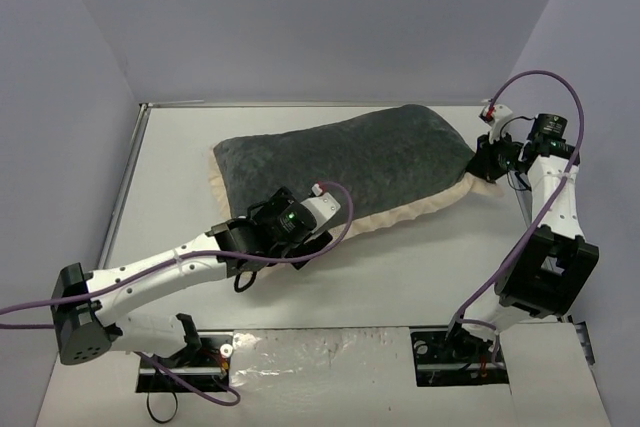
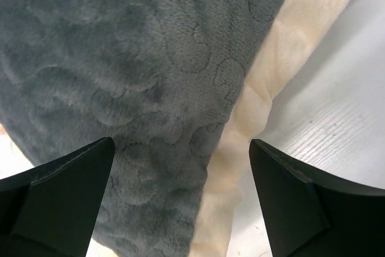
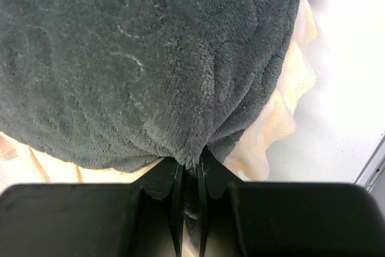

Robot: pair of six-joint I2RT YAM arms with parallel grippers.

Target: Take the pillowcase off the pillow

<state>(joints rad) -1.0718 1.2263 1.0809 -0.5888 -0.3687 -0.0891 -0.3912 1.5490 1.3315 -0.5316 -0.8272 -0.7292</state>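
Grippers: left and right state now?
Left gripper: open, holding nothing, over the pillowcase.
Right gripper: shut on the pillowcase corner.

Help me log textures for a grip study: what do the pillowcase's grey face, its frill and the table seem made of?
The pillowcase, on its grey face: likely plush synthetic fleece, matte, with short dense pile and pressed-in swirls. Its frill: soft cream cloth, puckered; the weave is too fine to tell. The table: hard white board with faint grain lines, perhaps laminate or painted wood.
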